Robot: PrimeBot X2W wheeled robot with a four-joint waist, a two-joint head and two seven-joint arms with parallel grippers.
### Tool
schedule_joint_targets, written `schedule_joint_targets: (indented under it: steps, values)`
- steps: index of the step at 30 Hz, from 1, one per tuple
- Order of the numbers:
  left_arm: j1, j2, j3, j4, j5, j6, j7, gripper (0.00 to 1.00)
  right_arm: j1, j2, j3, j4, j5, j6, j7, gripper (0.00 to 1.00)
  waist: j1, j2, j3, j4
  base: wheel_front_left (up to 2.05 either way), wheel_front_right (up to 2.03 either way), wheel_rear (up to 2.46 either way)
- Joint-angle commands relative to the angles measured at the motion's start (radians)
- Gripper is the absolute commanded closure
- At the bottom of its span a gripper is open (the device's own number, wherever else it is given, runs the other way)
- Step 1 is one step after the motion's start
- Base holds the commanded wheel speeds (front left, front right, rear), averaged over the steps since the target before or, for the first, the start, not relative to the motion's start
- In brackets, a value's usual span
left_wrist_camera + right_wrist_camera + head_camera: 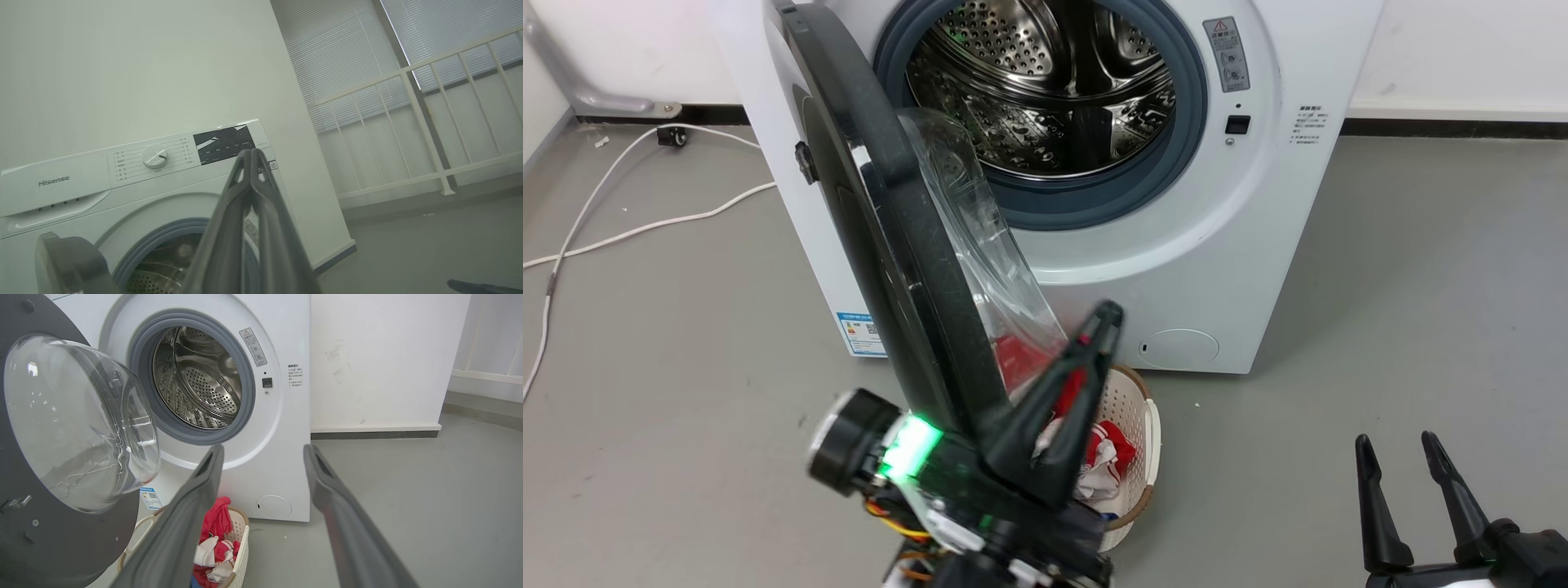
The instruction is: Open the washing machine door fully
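The washing machine door (907,245), a black disc with a clear glass bowl (73,424), stands swung out from the white machine (1241,269) at roughly a right angle, edge-on to the head view. Behind it the steel drum (1045,90) is exposed. My left gripper (1108,314) is shut with nothing in it, slanting up along the inner side of the door's lower rim; I cannot tell if it touches. In the left wrist view the left gripper (250,152) points at the control panel, with the door's edge (69,261) at lower left. My right gripper (1396,445) hangs open over the floor at the lower right, its fingertips (212,457) spread wide.
A white laundry basket (1131,425) with red and white clothes sits on the floor under the door, against the machine's front. A white cable (645,224) trails over the grey floor at the left. A white railing (408,122) stands beyond the machine's right side.
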State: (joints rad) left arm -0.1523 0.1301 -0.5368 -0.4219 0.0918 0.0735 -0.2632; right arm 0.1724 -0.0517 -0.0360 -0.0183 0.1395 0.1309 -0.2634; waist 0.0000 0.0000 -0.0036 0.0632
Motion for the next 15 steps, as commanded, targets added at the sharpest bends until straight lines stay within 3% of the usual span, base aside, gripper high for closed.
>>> schedule_joint_targets:
  steps: [1, 8, 15]
  values:
    - [0.005, 0.0, -0.023, 0.023, -0.007, -0.009, -0.002, 1.0, -0.002, 0.003, 0.001, 0.003, -0.007, 0.0, -0.002, 0.0, 0.0, 0.0, 0.001, 0.002, 0.0, 0.0, 0.0]
    - [0.046, 0.005, -0.095, 0.112, -0.029, -0.017, -0.002, 1.0, -0.014, 0.003, 0.004, 0.004, -0.017, 0.0, -0.002, 0.0, 0.0, 0.0, 0.01, 0.007, 0.0, 0.0, 0.0]
    - [0.073, 0.02, -0.105, 0.199, -0.054, 0.001, -0.002, 1.0, -0.03, 0.003, 0.01, 0.004, -0.029, 0.0, -0.002, 0.0, 0.0, 0.0, 0.035, 0.009, 0.0, 0.0, 0.0]
